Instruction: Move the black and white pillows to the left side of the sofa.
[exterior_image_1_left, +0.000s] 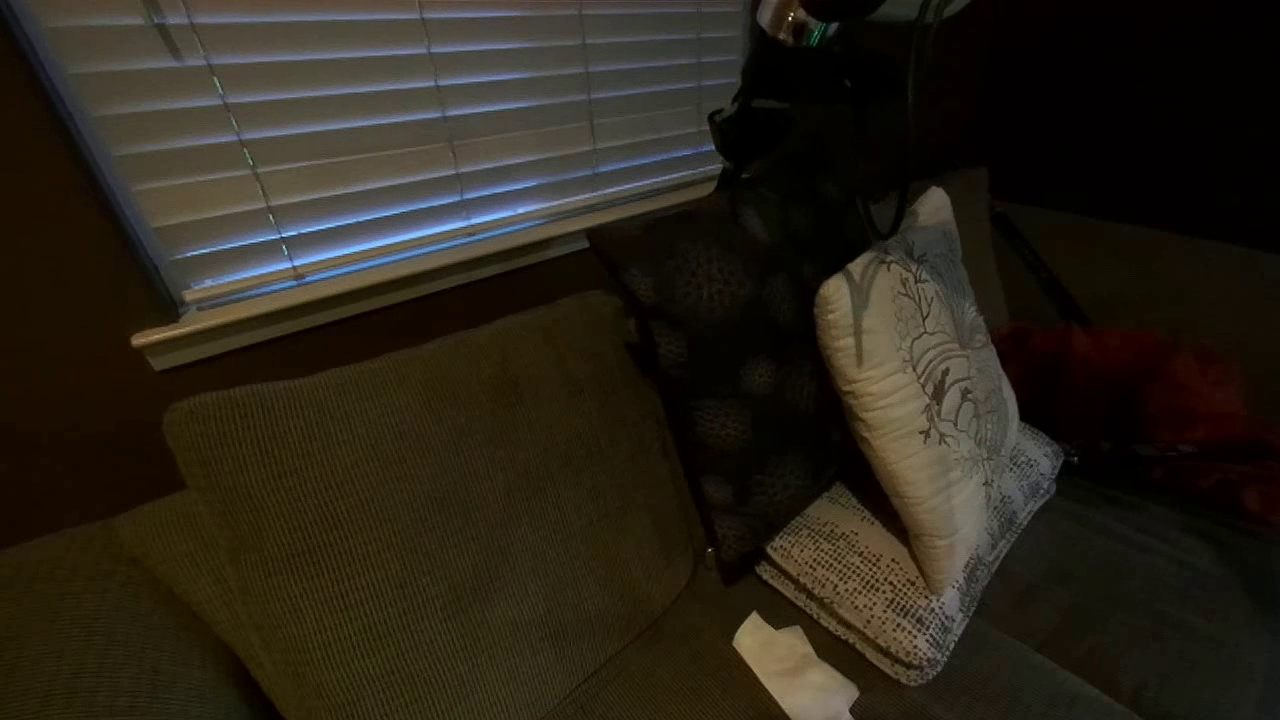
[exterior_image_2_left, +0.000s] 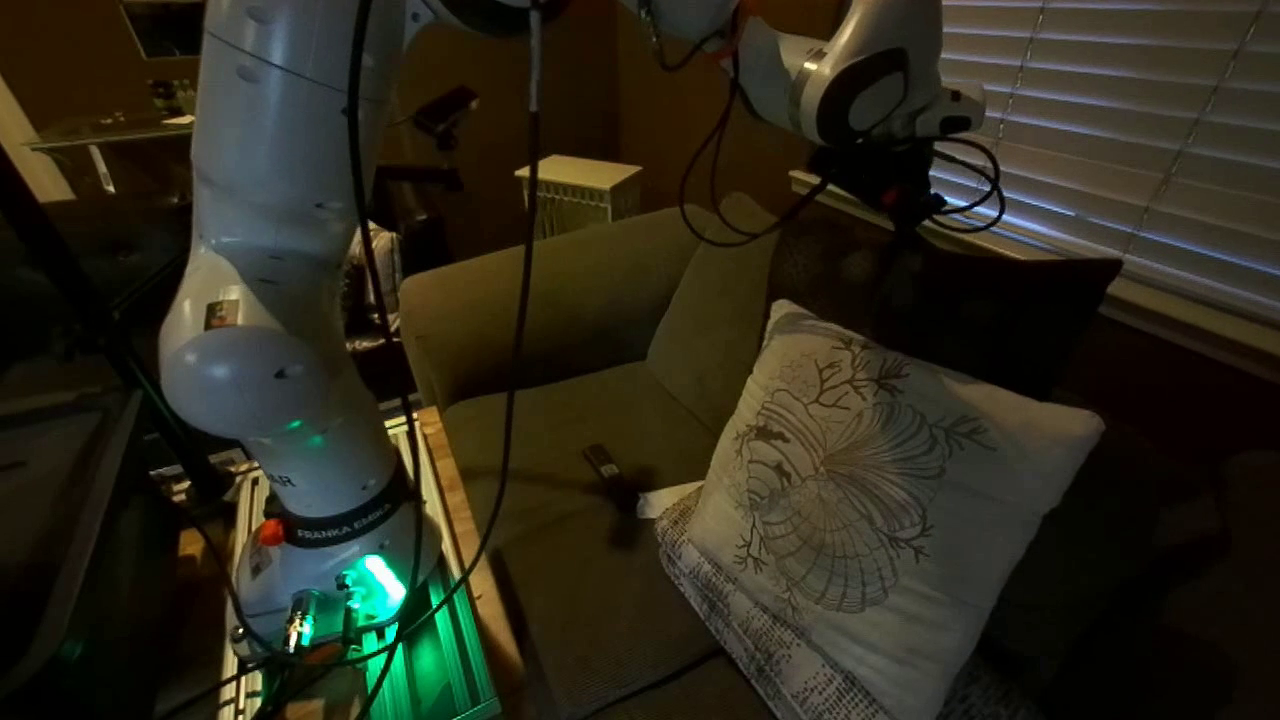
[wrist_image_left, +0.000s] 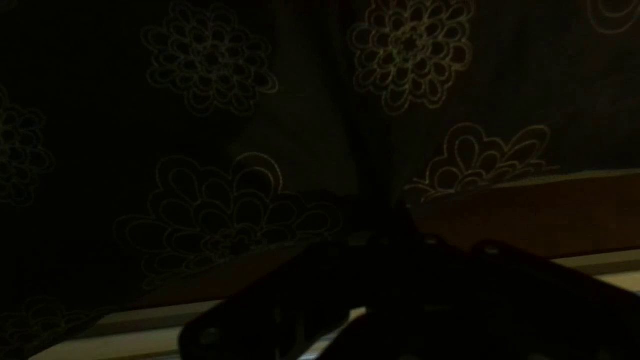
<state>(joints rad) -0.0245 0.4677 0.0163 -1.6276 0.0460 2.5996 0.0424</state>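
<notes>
The black pillow (exterior_image_1_left: 715, 410) with pale flower-like dots stands tilted against the sofa's back (exterior_image_1_left: 430, 490), its upper edge near the window. At that edge my gripper (exterior_image_2_left: 903, 222) is shut on the dark fabric. Folds of the black pillow (wrist_image_left: 300, 130) run together at the gripper (wrist_image_left: 387, 227) in the wrist view, where the fingertips are too dark to make out clearly. The white pillow (exterior_image_2_left: 850, 480), with its shell and branch print, leans beside the black one and partly covers it. Seat and armrest of the sofa (exterior_image_2_left: 540, 300) show in an exterior view.
A flat grey-patterned pillow (exterior_image_1_left: 850, 550) lies under the white pillow, with a white paper or cloth (exterior_image_1_left: 795, 665) beside it. The window sill (exterior_image_1_left: 400, 270) runs close behind. A dark remote-like object (exterior_image_2_left: 603, 463) rests on the seat. Loose cables (exterior_image_2_left: 735, 238) hang from the arm. Red cloth (exterior_image_1_left: 1130, 385) lies farther along.
</notes>
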